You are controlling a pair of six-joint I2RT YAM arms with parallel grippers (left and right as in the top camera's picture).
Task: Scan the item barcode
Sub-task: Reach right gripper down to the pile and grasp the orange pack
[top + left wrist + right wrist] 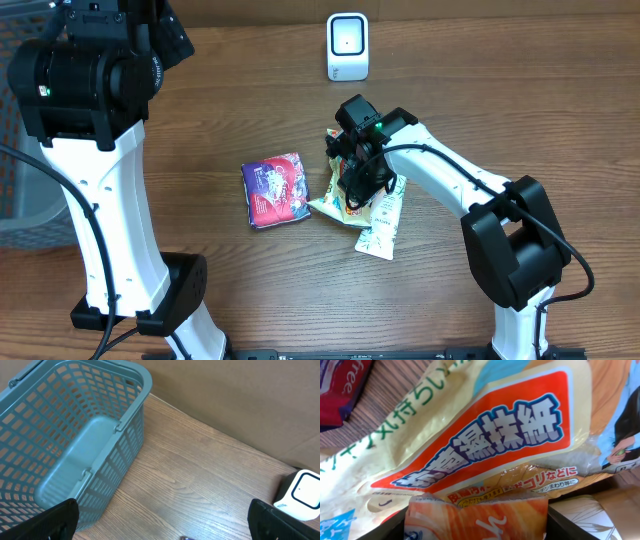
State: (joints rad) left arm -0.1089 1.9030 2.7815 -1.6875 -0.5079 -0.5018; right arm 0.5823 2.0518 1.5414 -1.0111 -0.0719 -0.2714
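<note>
Right gripper (352,188) straddles an orange packet (480,517) atop the pile (378,228) near the table's (520,90) centre, whether gripped I cannot tell; lifting and presenting it to the far-edge scanner (347,46) remains.

The counter (450,80) is viewed from overhead; the scanner (347,47) is shared with the left wrist view; the packets (485,435) are filmed closely by the right.

Wood-grain table (500,80), glossy packet (475,517), plastic basket (50,420)
</note>
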